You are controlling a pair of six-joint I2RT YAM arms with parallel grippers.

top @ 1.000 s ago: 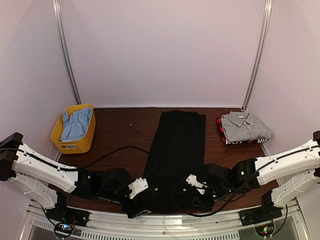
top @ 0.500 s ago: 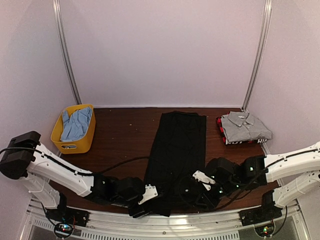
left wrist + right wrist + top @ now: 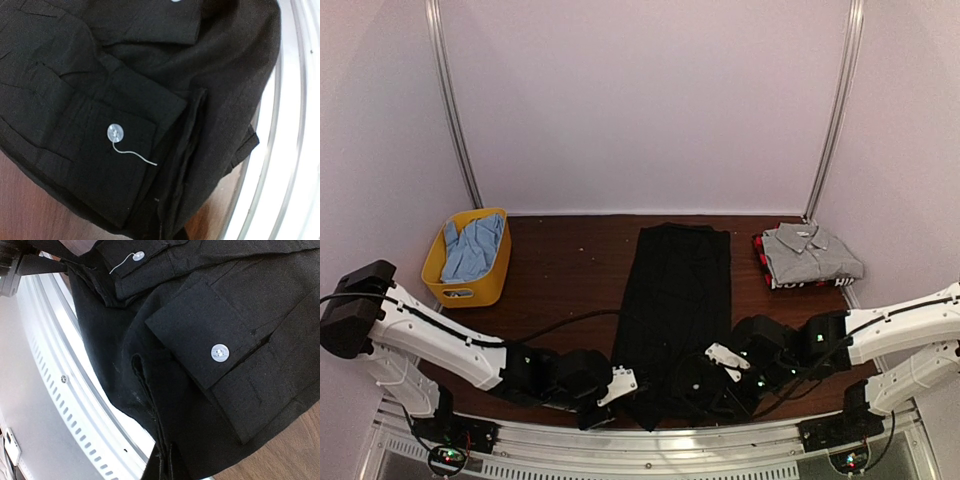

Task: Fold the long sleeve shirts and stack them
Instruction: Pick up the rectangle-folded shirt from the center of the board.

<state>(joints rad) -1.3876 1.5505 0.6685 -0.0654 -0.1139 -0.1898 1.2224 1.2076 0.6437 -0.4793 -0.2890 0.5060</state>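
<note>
A: Where's the black shirt [image 3: 678, 300]?
B: Centre of the table [image 3: 560, 270], long axis 6 to 12 o'clock. The left gripper [image 3: 603, 410] and right gripper [image 3: 705, 390] are both clamped on its 6 o'clock hem, one per corner. Judged: fold toward 12.

The black shirt [image 3: 675, 300] is matt cloth with glossy buttons [image 3: 115, 132], on a smooth wood table [image 3: 570, 262].
</note>
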